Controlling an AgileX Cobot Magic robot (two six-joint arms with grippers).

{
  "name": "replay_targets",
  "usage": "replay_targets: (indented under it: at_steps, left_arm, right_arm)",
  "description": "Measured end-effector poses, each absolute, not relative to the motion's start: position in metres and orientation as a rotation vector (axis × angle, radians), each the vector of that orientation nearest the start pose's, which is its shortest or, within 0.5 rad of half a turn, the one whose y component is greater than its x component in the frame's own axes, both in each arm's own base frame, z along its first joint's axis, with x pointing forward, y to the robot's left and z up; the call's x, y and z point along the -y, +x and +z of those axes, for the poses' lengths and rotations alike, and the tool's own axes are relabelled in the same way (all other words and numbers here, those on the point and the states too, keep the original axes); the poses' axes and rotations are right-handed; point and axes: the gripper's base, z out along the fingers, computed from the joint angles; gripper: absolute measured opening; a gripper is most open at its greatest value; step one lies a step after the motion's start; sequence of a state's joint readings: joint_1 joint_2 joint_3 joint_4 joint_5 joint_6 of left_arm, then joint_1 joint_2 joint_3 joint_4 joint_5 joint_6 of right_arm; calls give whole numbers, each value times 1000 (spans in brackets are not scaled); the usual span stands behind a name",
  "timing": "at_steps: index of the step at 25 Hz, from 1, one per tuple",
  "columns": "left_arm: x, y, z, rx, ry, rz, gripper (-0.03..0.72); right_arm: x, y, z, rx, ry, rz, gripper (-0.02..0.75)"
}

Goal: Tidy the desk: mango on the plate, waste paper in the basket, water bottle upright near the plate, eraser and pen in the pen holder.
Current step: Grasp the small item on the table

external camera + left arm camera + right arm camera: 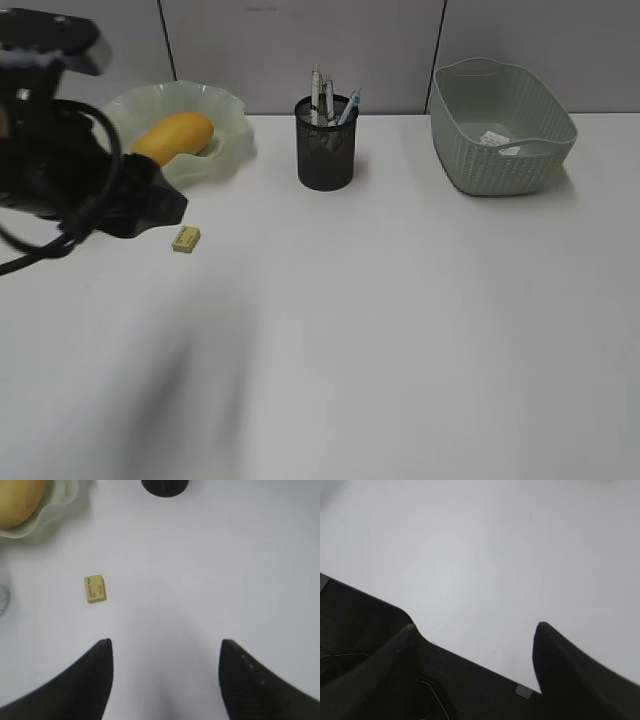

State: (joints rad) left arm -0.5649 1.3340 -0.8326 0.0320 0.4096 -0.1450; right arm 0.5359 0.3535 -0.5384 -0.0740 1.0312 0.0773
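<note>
The mango lies in the wavy-rimmed plate at the back left of the desk. A small tan eraser lies flat on the desk in front of the plate. My left gripper hovers open and empty, with the eraser ahead and to its left. The pen holder holds pens. Waste paper lies in the basket. My right gripper stands open and empty over the desk's edge. A clear curved shape shows; I cannot tell whether it is the water bottle.
My left arm fills the left side of the exterior view and hides the desk behind it. Grey partition panels rise along the back edge. In the right wrist view, dark space lies beyond the desk's edge.
</note>
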Motion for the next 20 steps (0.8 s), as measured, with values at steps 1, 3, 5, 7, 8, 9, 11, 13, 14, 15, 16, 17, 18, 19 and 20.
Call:
replay_targets:
  at_steps: [1,3,5,7,8,9,11,13,14,15,16,17,18,19,20]
  left_arm:
    - [150,239,256,-2382,538,-292,500]
    - [162,260,248,-2434,558,-262,501]
    - [171,276,241,-2495,582,-217,499]
    - [177,294,234,-2552,584,-182,499]
    - [176,302,231,-2580,579,-163,499]
    - [176,311,228,-2603,568,-147,499]
    - [171,327,221,-2645,546,-123,499]
    - [165,343,213,-2695,509,-103,499]
    - [162,350,209,-2719,495,-99,499]
    - [158,355,205,-2748,481,-96,499]
    - [155,360,200,-2778,469,-92,499]
    - [153,365,195,-2803,461,-88,499]
    - [151,370,190,-2827,446,-94,499]
    - [150,373,186,-2839,448,-89,499]
    - [150,377,182,-2850,446,-84,499]
  right_arm:
    - [-21,46,283,-2273,-543,214,552]
    - [-21,46,283,-2273,-542,215,552]
    - [-21,46,283,-2273,-542,215,552]
    - [-21,46,283,-2273,-542,215,552]
    - [-21,46,283,-2273,-542,215,552]
    - [-21,46,283,-2273,-542,215,552]
    - [-21,46,283,-2273,-542,215,552]
    - [-21,46,283,-2273,-542,215,552]
    - [-21,46,283,-2273,-542,215,552]
    - [-21,46,283,-2273,-542,215,552]
    - [-21,46,283,-2273,-542,215,552]
    - [-21,46,283,-2272,-542,215,552]
    - [-21,46,283,-2272,-542,215,552]
    - [-21,46,283,-2272,-542,215,552]
    - [-21,46,283,-2272,-542,215,552]
